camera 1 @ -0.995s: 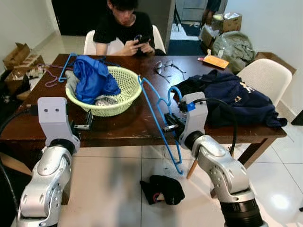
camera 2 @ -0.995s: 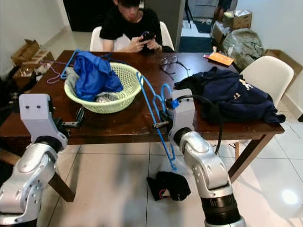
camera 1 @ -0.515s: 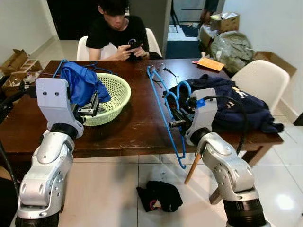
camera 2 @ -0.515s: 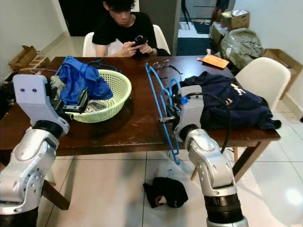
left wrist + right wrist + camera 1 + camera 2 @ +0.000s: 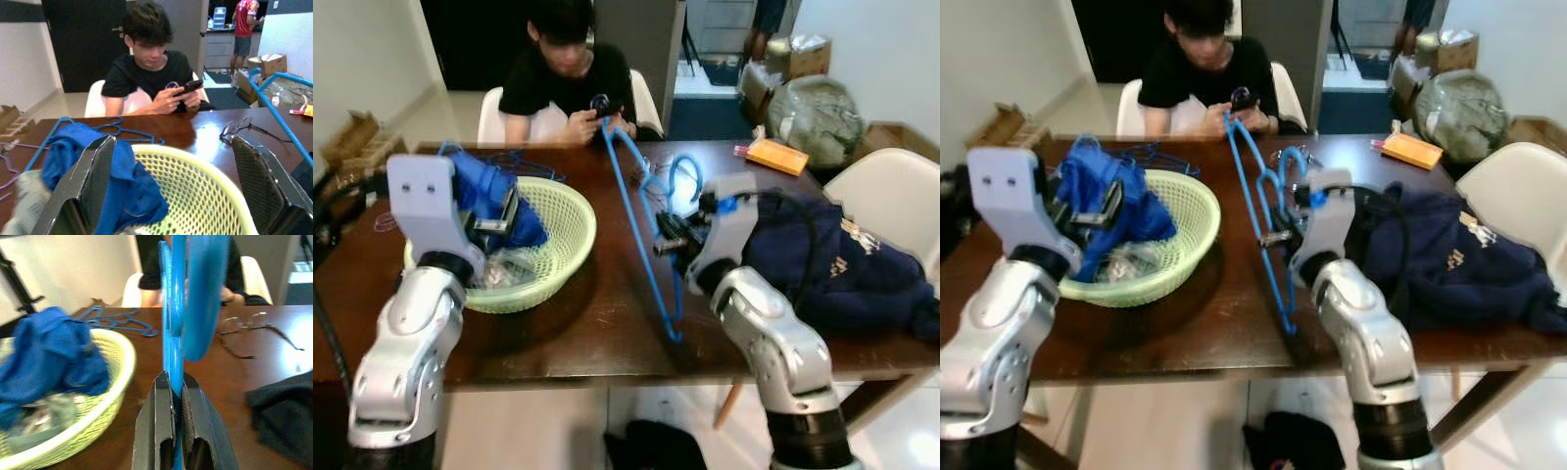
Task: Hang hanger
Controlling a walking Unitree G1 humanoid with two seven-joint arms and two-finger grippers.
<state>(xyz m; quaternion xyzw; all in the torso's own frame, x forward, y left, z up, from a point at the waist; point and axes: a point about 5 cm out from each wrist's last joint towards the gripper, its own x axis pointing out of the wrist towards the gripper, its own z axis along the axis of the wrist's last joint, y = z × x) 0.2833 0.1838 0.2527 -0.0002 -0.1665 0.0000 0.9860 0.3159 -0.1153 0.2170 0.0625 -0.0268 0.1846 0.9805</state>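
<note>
Since 1 s ago the right gripper [image 5: 668,242] has raised the blue hanger [image 5: 641,230] above the table [image 5: 607,323] — fingers clenched on it, left gripper [image 5: 171,191] spread open; hanging remains undone.

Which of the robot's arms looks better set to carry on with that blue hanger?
The right, most likely. The right gripper already has its fingers shut on the blue hanger and holds it above the table. The left gripper is open, holds nothing and points at the green basket.

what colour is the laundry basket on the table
The basket is pale yellow-green mesh, clearest in the left eye view.
</note>
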